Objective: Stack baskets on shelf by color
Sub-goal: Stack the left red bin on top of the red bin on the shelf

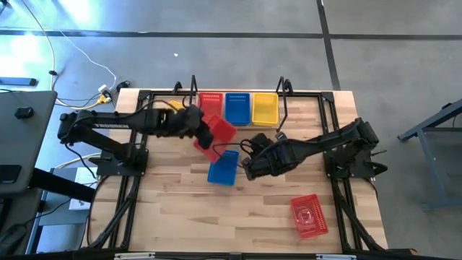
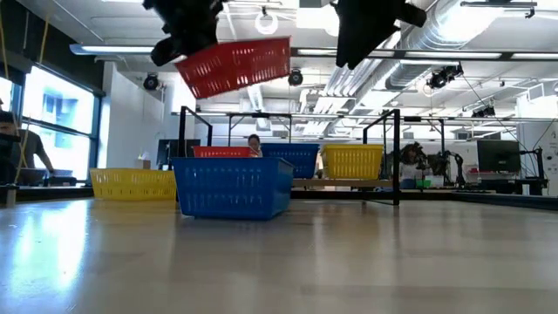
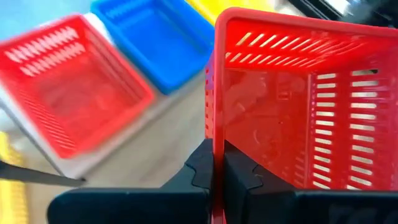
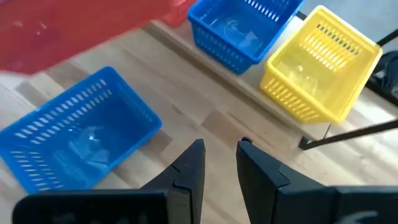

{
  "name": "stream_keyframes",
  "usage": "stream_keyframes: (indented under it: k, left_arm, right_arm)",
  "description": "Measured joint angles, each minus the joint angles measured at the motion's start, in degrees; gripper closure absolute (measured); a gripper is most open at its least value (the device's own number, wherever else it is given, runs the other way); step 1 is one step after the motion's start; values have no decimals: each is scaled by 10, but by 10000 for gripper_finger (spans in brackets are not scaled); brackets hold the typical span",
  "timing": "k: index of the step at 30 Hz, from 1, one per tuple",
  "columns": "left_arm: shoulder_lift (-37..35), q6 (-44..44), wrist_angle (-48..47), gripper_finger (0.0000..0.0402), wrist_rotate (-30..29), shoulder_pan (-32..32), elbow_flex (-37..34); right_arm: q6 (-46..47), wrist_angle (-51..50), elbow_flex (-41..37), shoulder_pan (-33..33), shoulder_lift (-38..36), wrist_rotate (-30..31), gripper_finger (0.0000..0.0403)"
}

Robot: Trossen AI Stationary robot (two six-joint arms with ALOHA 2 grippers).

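My left gripper (image 1: 198, 130) is shut on a red basket (image 1: 219, 136) and holds it in the air, tilted, in front of the shelf (image 4: 239, 86). On the shelf stand a red basket (image 1: 210, 105), a blue one (image 1: 237, 107) and a yellow one (image 1: 265, 108), side by side. Another blue basket (image 1: 224, 168) rests on its bottom on the table below the held one. My right gripper (image 4: 219, 155) is open and hovers just right of that blue basket (image 4: 74, 143), touching nothing. My left gripper (image 3: 217, 171) pinches one wall of the red basket at its rim (image 3: 219, 134), with one finger inside the basket and one outside. The fingers come from the table's left. The basket (image 2: 235, 65) is lifted clear above the table and tilted.
A further red basket (image 1: 309, 215) lies near the table's right near corner. A yellow basket (image 2: 131, 183) sits left of the shelf, partly under the left arm. Black wire posts (image 1: 284, 90) stand at the shelf's ends. A person (image 2: 254, 145) shows far behind the table.
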Motion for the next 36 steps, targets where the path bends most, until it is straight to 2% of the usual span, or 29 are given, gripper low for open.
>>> stream_keyframes:
  k: [6,17,32,36]
  left_arm:
    - [1,13,-1,401,4,89,0]
    - [11,-26,-7,401,29,231,0]
    - [62,-68,28,401,25,249,0]
    - [70,-68,18,401,2,249,0]
  right_arm:
    - [-85,0,0,-42,0,-10,323]
    - [-236,2,0,-127,0,-51,323]
    - [-346,20,0,-192,0,-62,323]
    - [-364,26,0,-198,0,-62,323]
